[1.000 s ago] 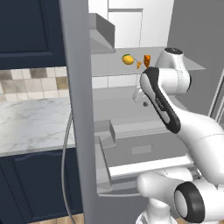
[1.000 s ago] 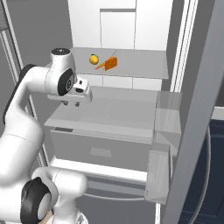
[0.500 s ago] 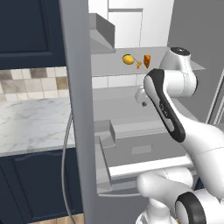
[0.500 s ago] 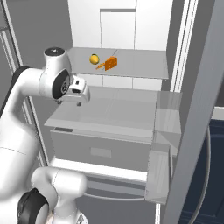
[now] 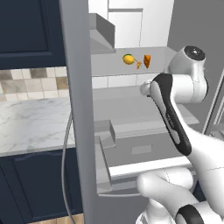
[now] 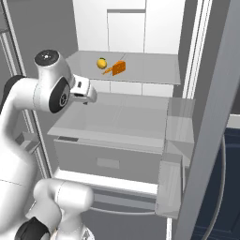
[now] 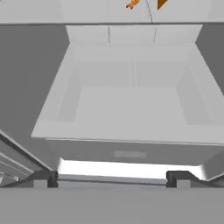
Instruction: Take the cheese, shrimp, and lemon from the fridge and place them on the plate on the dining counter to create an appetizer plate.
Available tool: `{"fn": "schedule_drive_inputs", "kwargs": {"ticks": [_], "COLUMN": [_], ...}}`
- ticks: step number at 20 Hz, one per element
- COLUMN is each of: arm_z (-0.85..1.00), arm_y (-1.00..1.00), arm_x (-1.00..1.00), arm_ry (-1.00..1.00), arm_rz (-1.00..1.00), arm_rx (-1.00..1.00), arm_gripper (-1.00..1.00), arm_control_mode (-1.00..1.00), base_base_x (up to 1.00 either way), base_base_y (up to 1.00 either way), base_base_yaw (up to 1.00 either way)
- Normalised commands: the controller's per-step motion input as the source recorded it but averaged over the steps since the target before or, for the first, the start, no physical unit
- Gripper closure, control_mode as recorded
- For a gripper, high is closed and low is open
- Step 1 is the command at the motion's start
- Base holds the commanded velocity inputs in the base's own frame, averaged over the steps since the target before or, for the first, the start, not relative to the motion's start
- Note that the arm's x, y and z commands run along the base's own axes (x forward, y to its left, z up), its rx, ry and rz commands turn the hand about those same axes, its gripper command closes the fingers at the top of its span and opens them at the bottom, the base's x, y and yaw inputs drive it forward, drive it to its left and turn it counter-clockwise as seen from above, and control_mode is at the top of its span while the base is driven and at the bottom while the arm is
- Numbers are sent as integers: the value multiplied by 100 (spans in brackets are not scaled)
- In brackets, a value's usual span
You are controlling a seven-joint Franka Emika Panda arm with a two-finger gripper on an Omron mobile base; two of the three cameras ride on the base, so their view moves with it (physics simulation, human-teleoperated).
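reaching into the open fridge (image 6: 140,117), the gripper (image 7: 113,177) hangs low with its tips spread wide and nothing between them, looking over a bare grey shelf. above and beyond it, on the upper shelf, the shrimp (image 6: 108,71) lies between the lemon (image 6: 101,63) and the cheese (image 6: 119,67), all close together. best to rise first, then come in level over one piece so the fingers don't nudge its neighbours.

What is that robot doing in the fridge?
The white robot arm is reaching into the open fridge. A lemon, a tiny shrimp and a cheese wedge sit together on a shelf. The pincer is open, holds nothing and points at the shelf space below them, so nothing is picked up yet.
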Motion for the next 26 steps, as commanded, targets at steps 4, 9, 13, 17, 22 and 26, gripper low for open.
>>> {"fn": "schedule_drive_inputs", "kwargs": {"ticks": [4,9,13,17,22,26], "arm_z": [41,22,36,32,8,0], "arm_y": [-28,-20,-13,0,0,5], "arm_x": [7,28,44,56,67,54], "arm_ry": [-20,-21,-14,-1,3,-6], "arm_rz": [-18,-23,-13,-3,0,0], "arm_rx": [0,1,10,13,11,1], "arm_gripper": [-100,-100,-100,-100,-100,-100], "arm_control_mode": [-100,-100,-100,-100,-100,-100], "base_base_x": [0,0,0,0,0,0], "base_base_y": [0,0,0,0,0,0], "base_base_yaw": [0,0,0,0,0,0]}}
